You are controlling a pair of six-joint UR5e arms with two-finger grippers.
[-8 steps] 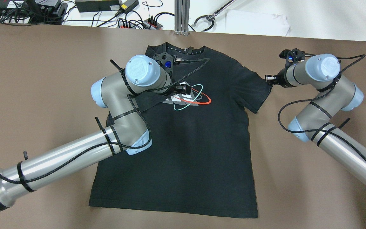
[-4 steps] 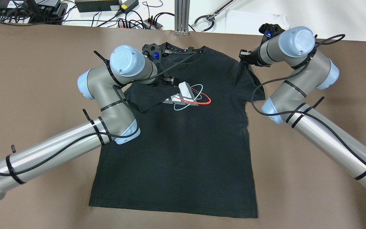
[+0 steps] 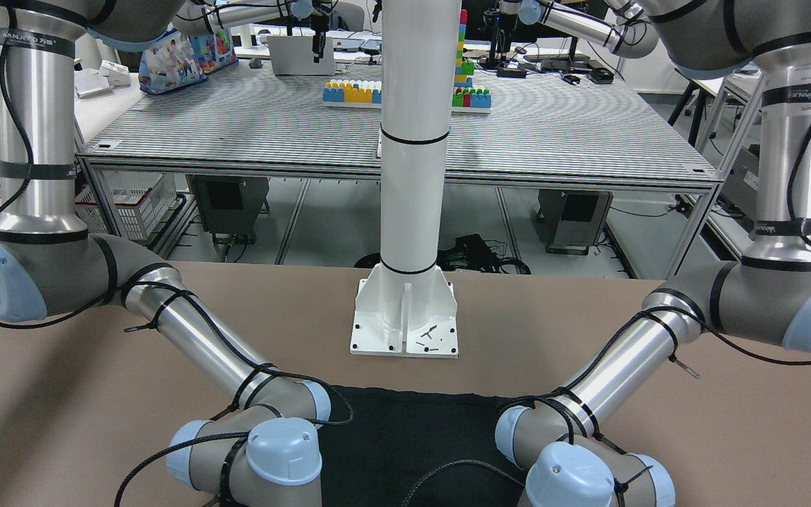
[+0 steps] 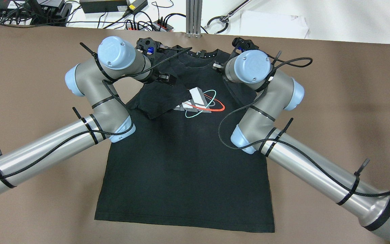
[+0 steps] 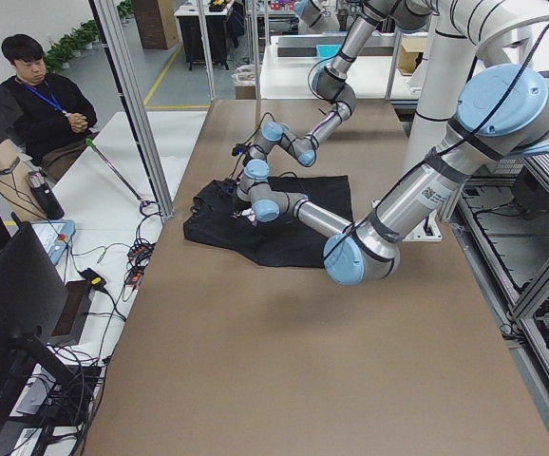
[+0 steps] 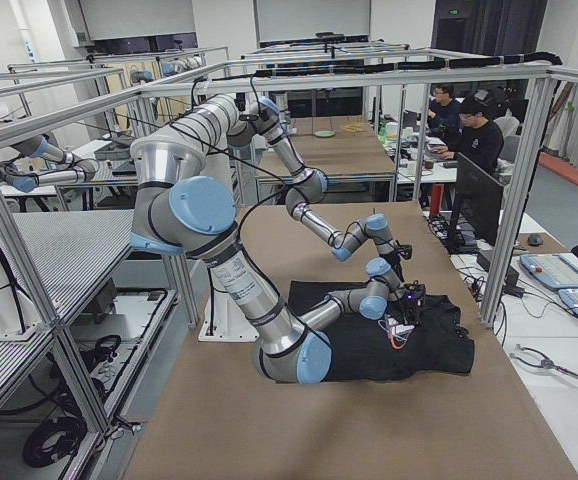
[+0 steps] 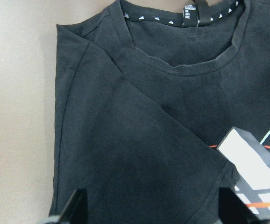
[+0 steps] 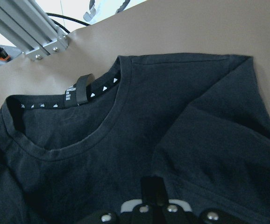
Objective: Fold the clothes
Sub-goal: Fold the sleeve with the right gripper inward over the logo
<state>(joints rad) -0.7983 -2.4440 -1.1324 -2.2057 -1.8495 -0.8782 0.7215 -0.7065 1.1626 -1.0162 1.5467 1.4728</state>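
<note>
The clothes are one black T-shirt point(image 4: 185, 162) with a red, teal and white print, lying flat on the brown table point(image 4: 333, 101). Its collar points away from me. The sleeve on the left point(image 4: 157, 98) lies folded onto the chest. My left gripper point(image 4: 166, 78) hovers over that shoulder. In the left wrist view the gripper point(image 7: 151, 205) is open and empty above the shirt point(image 7: 125, 140). My right gripper point(image 4: 217, 66) is near the collar. In the right wrist view it point(image 8: 151, 186) is shut on the other sleeve point(image 8: 214, 140), which is folded inward.
The white pillar's base plate point(image 3: 404, 324) stands just behind the shirt's hem point(image 3: 405, 436). An aluminium post point(image 4: 193, 18), cables and power supplies point(image 4: 113, 6) and white paper point(image 4: 273, 22) lie beyond the far edge. A person point(image 5: 42, 104) sits off the table's far side.
My right gripper has swung left from the table's right side, carrying the sleeve in over the chest to the collar. My left gripper has drawn back left off the folded sleeve.
</note>
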